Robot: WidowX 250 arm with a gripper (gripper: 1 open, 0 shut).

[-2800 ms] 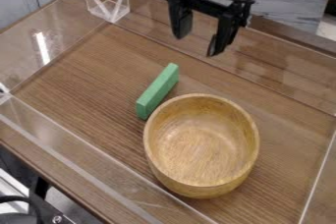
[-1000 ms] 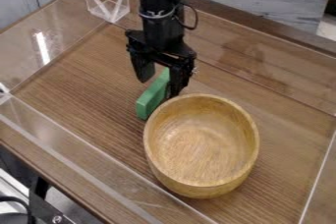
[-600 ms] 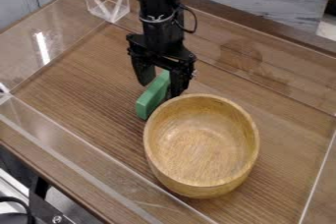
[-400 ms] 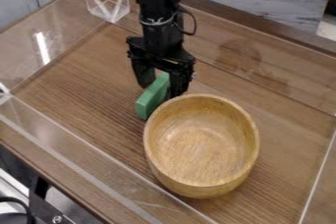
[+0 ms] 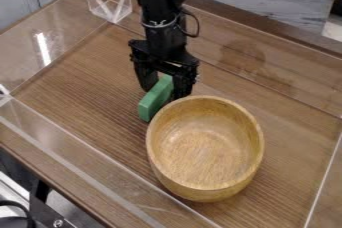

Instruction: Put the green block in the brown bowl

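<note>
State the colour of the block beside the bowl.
Bright green block, plain, seen best in the camera view.

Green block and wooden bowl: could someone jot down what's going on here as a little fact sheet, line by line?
surface: wooden table with clear walls
green block: lying flat on the table, just left of the bowl, outside it
brown bowl: upright, nothing inside
gripper: pointing down, open, fingers either side of the block's far end
block lifted: no
clear stand: far corner, untouched
</note>
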